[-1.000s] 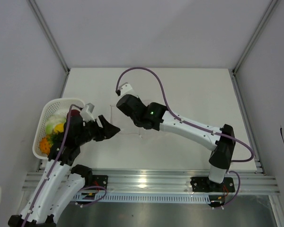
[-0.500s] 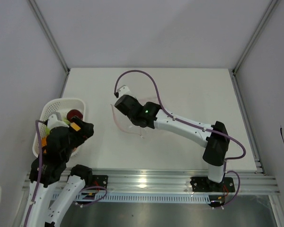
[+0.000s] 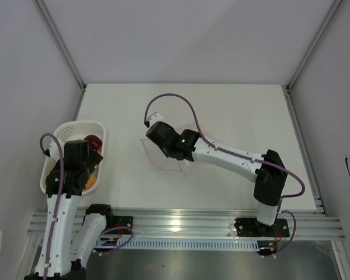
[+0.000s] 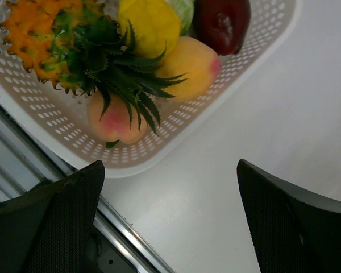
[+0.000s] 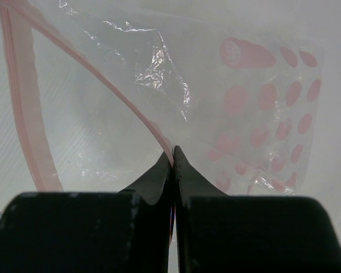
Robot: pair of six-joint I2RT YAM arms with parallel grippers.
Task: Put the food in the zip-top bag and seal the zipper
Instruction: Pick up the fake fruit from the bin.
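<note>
— So, where is the food (image 4: 153, 51)?
— All of it is in the white lattice basket (image 4: 159, 153), at the left edge of the table (image 3: 233, 111). The left wrist view shows a dark red apple (image 4: 221, 23), a yellow piece (image 4: 150, 23), two peach-coloured pieces (image 4: 187, 60) and an orange spiky one (image 4: 37, 31) with dark green leaves. A pale green bit peeks out behind the yellow one.
— And the zip-top bag (image 5: 187, 85)?
— Well apart from the basket, toward the middle of the table, right at the right gripper (image 5: 173, 156). It is clear and crinkly, with pink dots on its far part.
— The zipper (image 5: 23, 114)?
— Not sealed. The two pink lips run apart: one goes down the left side, the other slants down to the fingertips.
— What is the right gripper doing?
— Its fingers are pressed together, pinching that slanting lip of the zipper.
— And the left gripper (image 4: 167, 168)?
— Spread wide, holding nothing. It hovers over the basket's rim, with the fruit just beyond its fingers.
</note>
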